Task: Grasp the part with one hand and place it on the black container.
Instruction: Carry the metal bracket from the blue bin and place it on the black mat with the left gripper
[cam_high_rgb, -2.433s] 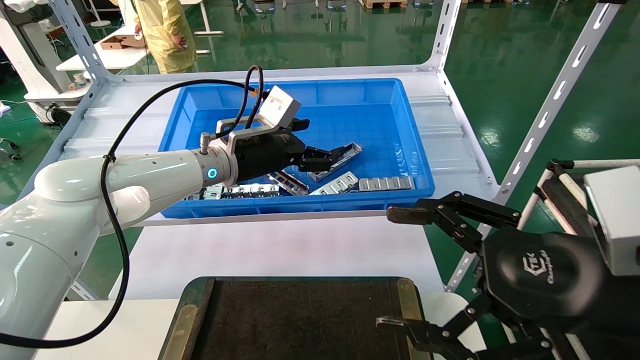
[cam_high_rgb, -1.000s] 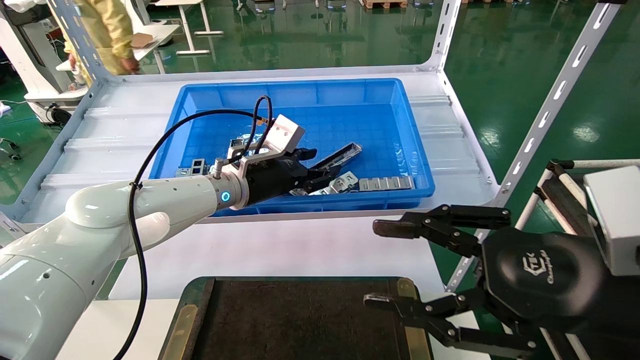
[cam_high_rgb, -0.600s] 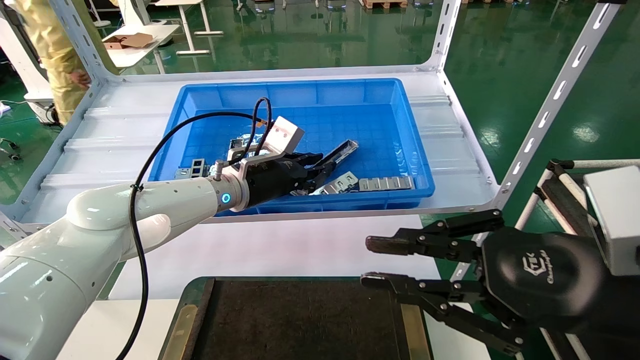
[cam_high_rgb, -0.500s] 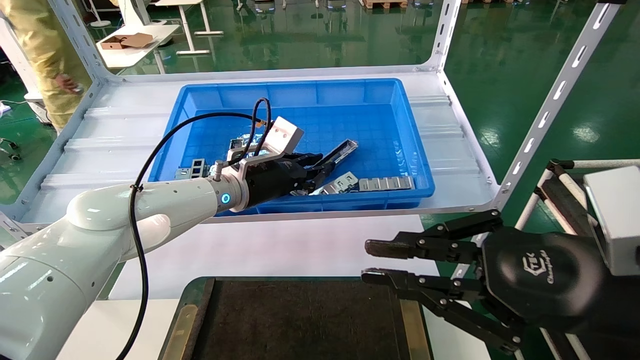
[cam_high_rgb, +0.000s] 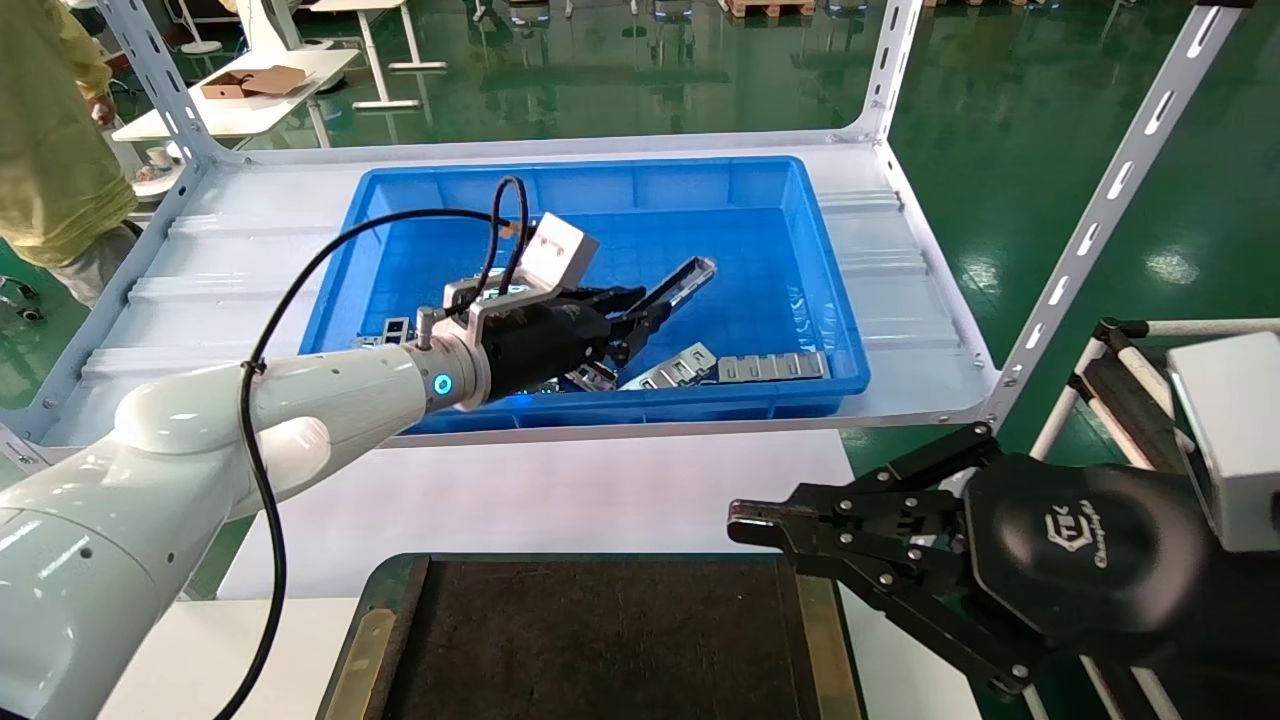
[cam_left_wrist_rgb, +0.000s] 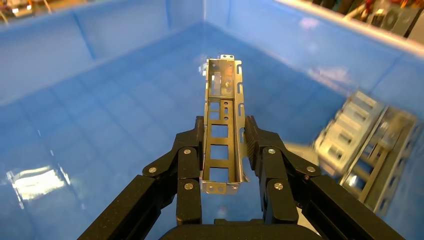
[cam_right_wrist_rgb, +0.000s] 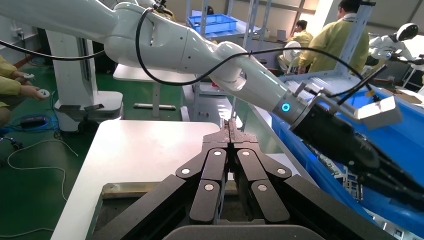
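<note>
The part (cam_left_wrist_rgb: 223, 125) sat pinched between the fingers of my left tool (cam_left_wrist_rgb: 223, 150), gripped near one end with most of its length sticking out past the fingertips, tilted upward over the blue bin (cam_high_rgb: 800, 200) and clear of its floor. From the head camera the part (cam_high_rgb: 672, 290) hung above the middle of the bin, with the left tool (cam_high_rgb: 625, 318) just on the near side of it. My worry was that end-heavy hold: with so much channel cantilevered ahead of the pads, I judged it could pivot or slide in the grip during the swing, and the far tip could clip the bin's near wall if I pulled back too low. The black container (cam_high_rgb: 600, 640) lay well on the near side of the bin, past a stretch of white counter (cam_high_rgb: 560, 490), and nothing rested on what I could see of it. Inside the bin, several flat silver plates (cam_high_rgb: 770, 366) with square cutouts lay along the near wall, with more metal pieces partly hidden behind my left wrist. My right tool (cam_high_rgb: 760, 525) was parked beside the black container's right edge, its fingers pressed together on nothing; I reckoned it sat close enough to that edge to crowd the drop if the left arm came in from that side.
</note>
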